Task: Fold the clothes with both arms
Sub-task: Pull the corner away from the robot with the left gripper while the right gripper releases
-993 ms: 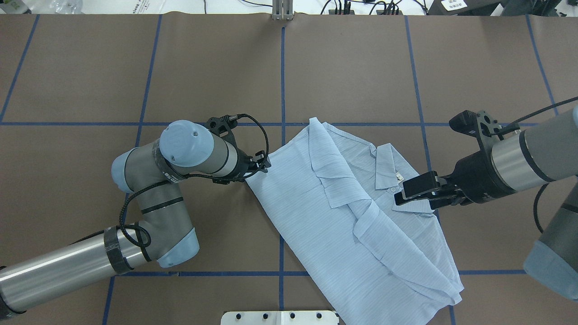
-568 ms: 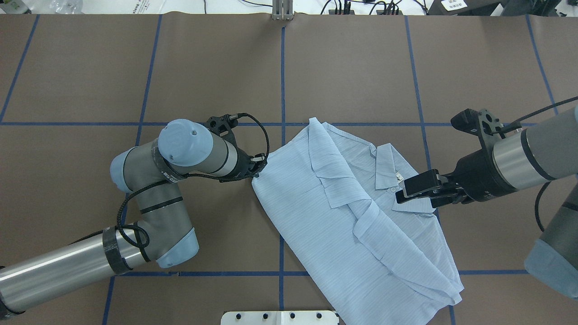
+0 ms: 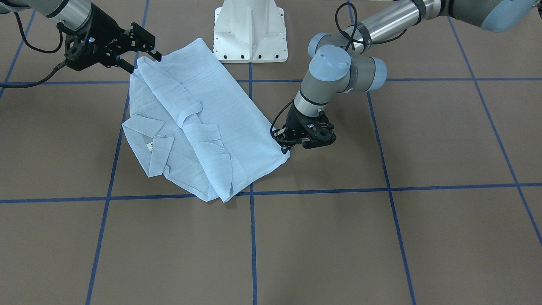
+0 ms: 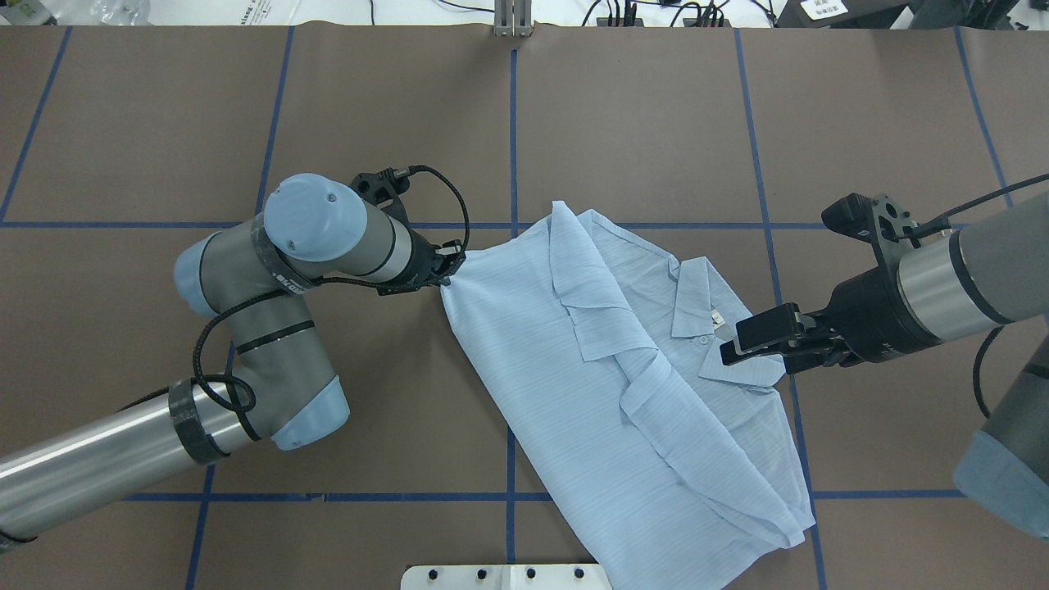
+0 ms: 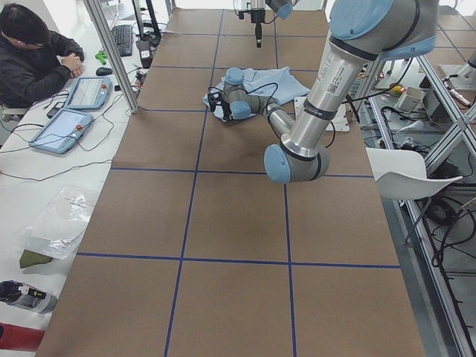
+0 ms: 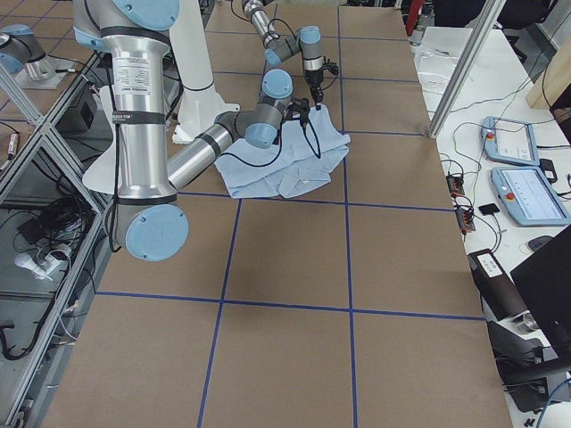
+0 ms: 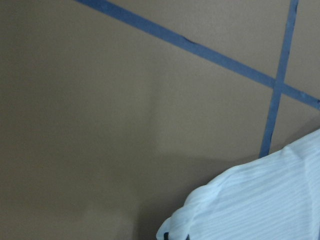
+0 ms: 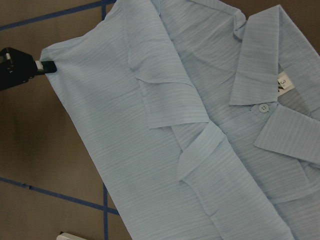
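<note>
The pale-blue shirt (image 4: 574, 369) lies slantwise and partly folded on the brown table (image 4: 656, 123), its near end just beside the white pedestal (image 4: 508, 576). Farther out, the right pincer (image 4: 729, 352) hangs open over the collar. The left pincer (image 4: 447, 272) is clamped on the shirt's left corner.

A pale-blue shirt (image 6: 287, 171) lies rumpled on the brown, blue-taped table (image 6: 285, 303) — the near, large right arm (image 6: 201, 150) reaches over it, the far left arm (image 6: 309, 55) points down at its far edge; two tablets (image 6: 510, 141) lie beside the table
</note>
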